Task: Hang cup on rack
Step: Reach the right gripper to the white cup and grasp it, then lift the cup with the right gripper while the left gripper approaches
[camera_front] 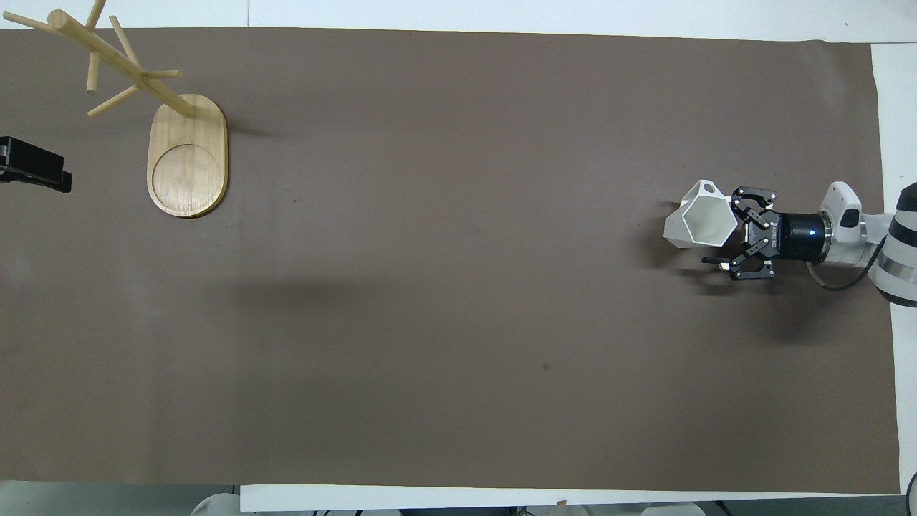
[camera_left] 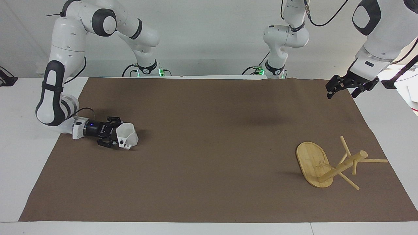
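The cup (camera_left: 127, 136) (camera_front: 701, 223) at the fingertips of the right gripper (camera_left: 112, 135) (camera_front: 729, 233) was plain white, the gripper itself black with a small blue light. The rack (camera_left: 329, 163) (camera_front: 154, 122), well apart from that gripper, was light bamboo. The mat (camera_left: 209, 153) (camera_front: 458, 301) under both was uniform brown, and the left gripper (camera_left: 341, 86) (camera_front: 32, 166) was black.

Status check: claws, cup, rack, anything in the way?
Right claw open at cup rim, no grip yet. Left claw waits, raised over mat edge. Rack upright, bare. Nothing between them.

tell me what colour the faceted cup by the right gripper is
White, all over. The small faceted plastic cup shows best in the overhead view.
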Action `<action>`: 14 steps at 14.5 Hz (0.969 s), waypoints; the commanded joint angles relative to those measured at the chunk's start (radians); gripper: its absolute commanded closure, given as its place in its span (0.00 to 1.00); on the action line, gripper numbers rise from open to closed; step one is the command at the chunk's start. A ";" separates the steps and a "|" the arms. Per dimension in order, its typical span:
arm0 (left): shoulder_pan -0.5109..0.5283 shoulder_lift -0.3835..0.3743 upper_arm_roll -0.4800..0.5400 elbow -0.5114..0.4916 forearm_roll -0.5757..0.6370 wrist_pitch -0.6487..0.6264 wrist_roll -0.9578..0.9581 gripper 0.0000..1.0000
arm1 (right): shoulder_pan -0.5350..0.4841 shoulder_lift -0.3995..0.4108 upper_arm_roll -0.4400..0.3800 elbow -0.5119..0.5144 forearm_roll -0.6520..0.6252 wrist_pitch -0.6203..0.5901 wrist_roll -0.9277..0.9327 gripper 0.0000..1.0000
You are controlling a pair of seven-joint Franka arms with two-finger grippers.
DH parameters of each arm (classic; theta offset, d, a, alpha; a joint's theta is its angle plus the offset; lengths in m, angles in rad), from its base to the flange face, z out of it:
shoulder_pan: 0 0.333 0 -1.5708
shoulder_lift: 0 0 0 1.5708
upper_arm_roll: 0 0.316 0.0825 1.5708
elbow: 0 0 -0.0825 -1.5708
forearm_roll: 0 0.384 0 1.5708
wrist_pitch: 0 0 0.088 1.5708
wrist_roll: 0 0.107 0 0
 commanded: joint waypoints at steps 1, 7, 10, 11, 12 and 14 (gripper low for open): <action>-0.013 -0.031 0.008 -0.034 -0.011 -0.011 0.008 0.00 | 0.013 -0.023 -0.001 -0.034 0.026 0.022 -0.040 0.00; -0.014 -0.036 0.007 -0.038 -0.011 0.002 0.008 0.00 | 0.040 -0.029 -0.001 -0.066 0.024 0.025 -0.090 0.00; -0.062 -0.036 -0.003 -0.043 -0.011 0.019 0.013 0.00 | 0.062 -0.029 -0.001 -0.072 0.024 0.023 -0.090 0.00; -0.060 -0.039 -0.003 -0.044 -0.011 0.006 0.010 0.00 | 0.083 -0.030 -0.001 -0.074 0.026 0.025 -0.090 0.00; -0.063 -0.041 -0.003 -0.048 -0.010 -0.001 0.008 0.00 | 0.096 -0.030 -0.001 -0.078 0.026 0.025 -0.090 0.00; -0.065 -0.041 -0.003 -0.048 -0.010 -0.019 0.008 0.00 | 0.096 -0.030 -0.001 -0.080 0.025 0.025 -0.090 0.00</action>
